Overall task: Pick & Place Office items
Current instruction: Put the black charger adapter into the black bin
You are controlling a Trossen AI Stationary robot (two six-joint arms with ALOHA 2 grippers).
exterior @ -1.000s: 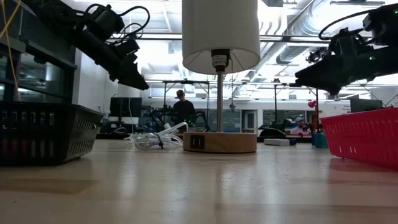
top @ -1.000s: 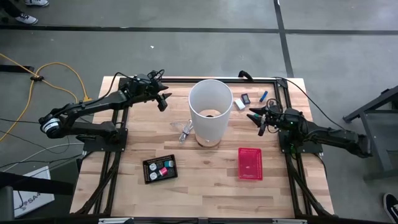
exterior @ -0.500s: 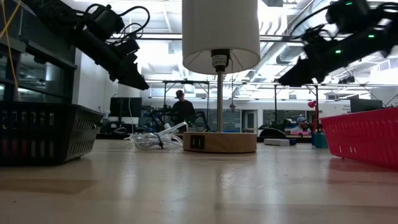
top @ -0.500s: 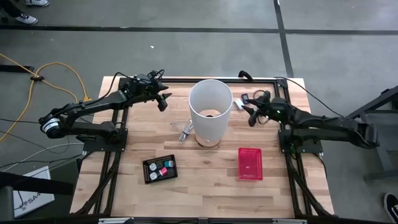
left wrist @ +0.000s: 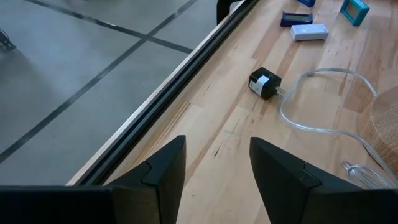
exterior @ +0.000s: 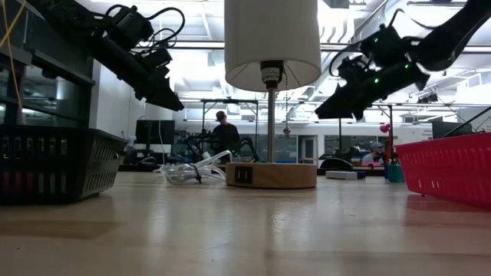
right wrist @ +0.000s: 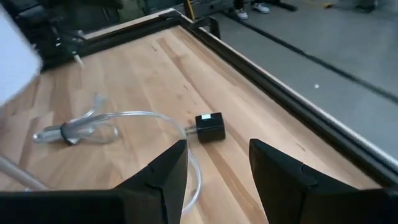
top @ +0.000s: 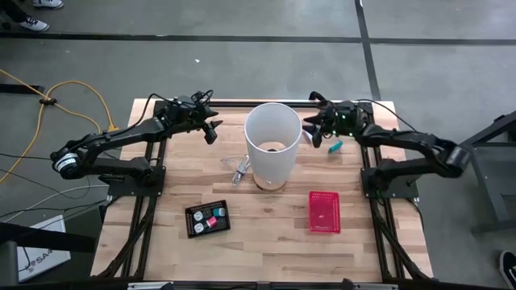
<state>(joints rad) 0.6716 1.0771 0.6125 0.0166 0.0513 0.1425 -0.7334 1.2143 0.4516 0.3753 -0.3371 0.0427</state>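
Over the far left part of the table (top: 266,242), well above the wood: left gripper (top: 212,131), fingers (left wrist: 166,167) spread apart, nothing between them. Toward the near edge, left of centre: flat black tray (top: 207,217), with a pink piece (top: 213,221) and a teal piece (top: 218,212) lying inside.

Just left of the table's centre: coiled clear cable (top: 240,167) flat on the wood, with its black plug (left wrist: 265,83) lying close to the far edge. At the centre: lamp (top: 272,145) with a tall white shade on a round wooden base.

Right of the lamp, close to the far edge: right gripper (top: 317,133), raised off the table and just beside the shade, fingers (right wrist: 163,171) parted, empty, aimed toward the plug and cable.

Further along the far edge beyond the plug, seen past the left fingers: white block (left wrist: 309,32), dark blue piece (left wrist: 292,17) and a square teal bit (left wrist: 356,9), all lying on the wood and apart from both grippers. Beside the right arm, on the open wood: short blue stick (top: 335,147). Toward the near edge, right of centre: red mesh basket (top: 324,211), contents not clear.
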